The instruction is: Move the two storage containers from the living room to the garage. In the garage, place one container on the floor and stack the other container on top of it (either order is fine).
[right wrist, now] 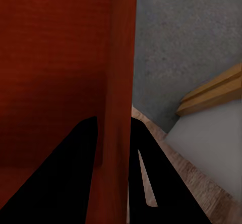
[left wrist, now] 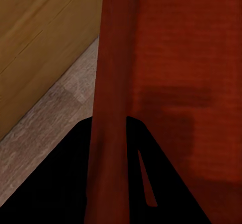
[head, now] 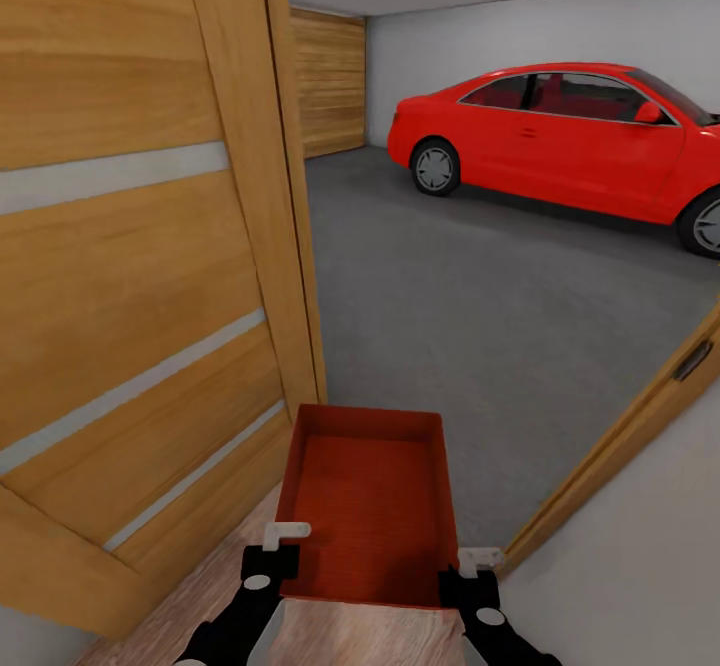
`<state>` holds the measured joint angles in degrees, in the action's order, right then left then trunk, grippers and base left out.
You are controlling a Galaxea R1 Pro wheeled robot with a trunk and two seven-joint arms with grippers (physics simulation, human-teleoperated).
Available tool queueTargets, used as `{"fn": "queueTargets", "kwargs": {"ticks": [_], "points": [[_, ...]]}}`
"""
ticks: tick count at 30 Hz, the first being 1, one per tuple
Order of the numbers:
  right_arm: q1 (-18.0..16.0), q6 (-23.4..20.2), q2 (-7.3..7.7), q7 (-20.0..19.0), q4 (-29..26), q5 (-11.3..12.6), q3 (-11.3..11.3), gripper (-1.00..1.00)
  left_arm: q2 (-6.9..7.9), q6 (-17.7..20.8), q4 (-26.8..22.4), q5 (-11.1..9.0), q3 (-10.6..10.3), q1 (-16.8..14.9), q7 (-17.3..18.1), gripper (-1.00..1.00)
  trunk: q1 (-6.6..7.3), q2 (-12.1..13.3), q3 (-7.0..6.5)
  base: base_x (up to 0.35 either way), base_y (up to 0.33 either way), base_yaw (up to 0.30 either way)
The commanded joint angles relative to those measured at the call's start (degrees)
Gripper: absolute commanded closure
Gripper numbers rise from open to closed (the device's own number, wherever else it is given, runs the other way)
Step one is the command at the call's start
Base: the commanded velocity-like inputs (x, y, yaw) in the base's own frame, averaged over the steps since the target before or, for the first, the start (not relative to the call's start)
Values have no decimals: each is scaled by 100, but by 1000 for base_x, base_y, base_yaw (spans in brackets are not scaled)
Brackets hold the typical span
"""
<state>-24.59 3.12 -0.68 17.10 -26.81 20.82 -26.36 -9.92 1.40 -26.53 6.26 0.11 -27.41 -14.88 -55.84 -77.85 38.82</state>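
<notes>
Storage container (head: pixel 365 506) hangs at the garage doorway, each end effector, left (head: pixel 272 546) and right (head: pixel 470 566), pinching a side wall; driving through could clip the wooden door (head: pixel 130 296), twisting it loose.

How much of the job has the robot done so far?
Nothing looks finished yet: no bin sits on the grey garage floor near the red car. In hand: one orange-red container, held by the left gripper on one side wall and the right gripper on the other, just at the wooden door into the garage. Left: set it down, then stack the other bin on it.
</notes>
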Motion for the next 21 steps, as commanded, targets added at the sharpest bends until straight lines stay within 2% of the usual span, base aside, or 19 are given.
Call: {"fn": "queueTargets", "kwargs": {"ticks": [1,9,21], "points": [[-2,40,99,56,571,-35,-71,100,1,19,16,-28,41,-10,20,100,-3,-2,4,334,0,0],[-2,39,101,56,571,-20,-66,100,-1,26,16,-28,42,-10,17,100,-3,-2,4,309,0,0],[-2,39,94,77,564,15,-69,100,-1,27,16,-28,42,-10,20,100,-3,-2,4,23,0,-2]]}}
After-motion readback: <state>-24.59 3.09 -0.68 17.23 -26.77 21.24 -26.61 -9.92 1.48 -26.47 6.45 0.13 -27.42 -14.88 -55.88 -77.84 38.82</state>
